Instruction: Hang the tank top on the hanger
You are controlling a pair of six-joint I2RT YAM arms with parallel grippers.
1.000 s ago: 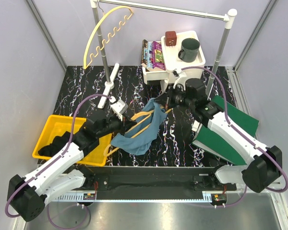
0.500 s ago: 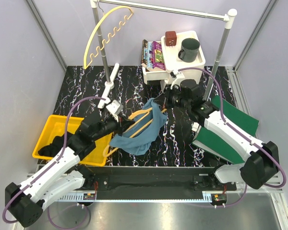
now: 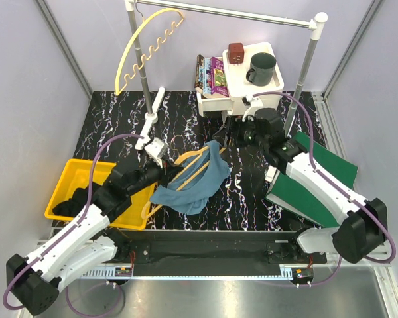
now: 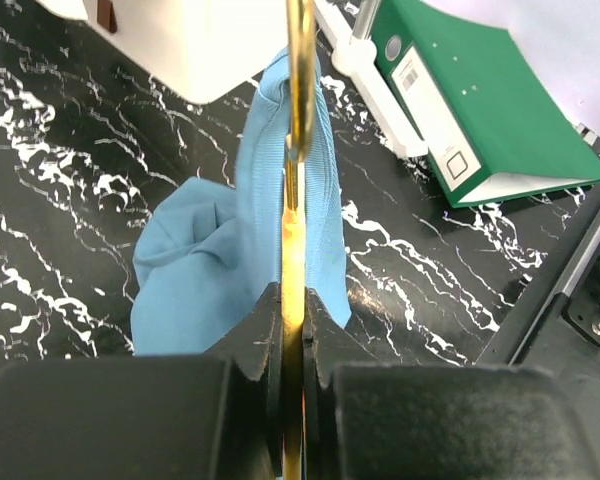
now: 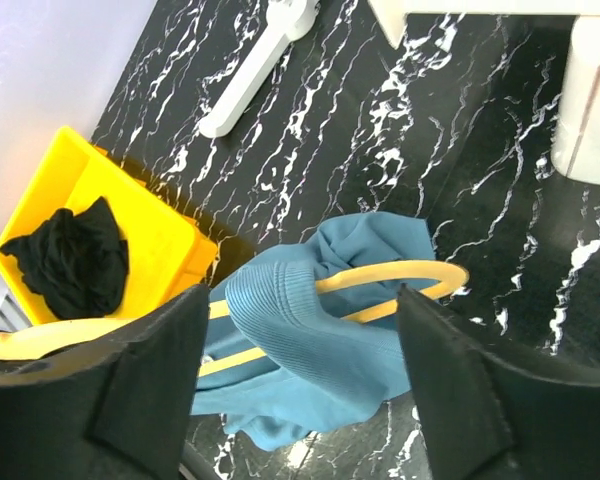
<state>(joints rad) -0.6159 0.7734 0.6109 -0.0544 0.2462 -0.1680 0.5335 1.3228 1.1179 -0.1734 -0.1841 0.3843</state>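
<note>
The left gripper point(image 4: 292, 310) is pinching the thin orange-yellow plastic hanger point(image 4: 300, 90), with the soft teal-blue tank top point(image 4: 195, 270) draping over it. The right gripper point(image 5: 300, 345) is hovering above, jaws spread wide.

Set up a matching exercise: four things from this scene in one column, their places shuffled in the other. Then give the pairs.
1. mug
2. black cloth
3. tank top
4. binder

A. in the yellow bin
B. draped on the hanger
C. flat on the table
D. on the white stand

Pairs: 1-D, 2-A, 3-B, 4-C
</note>
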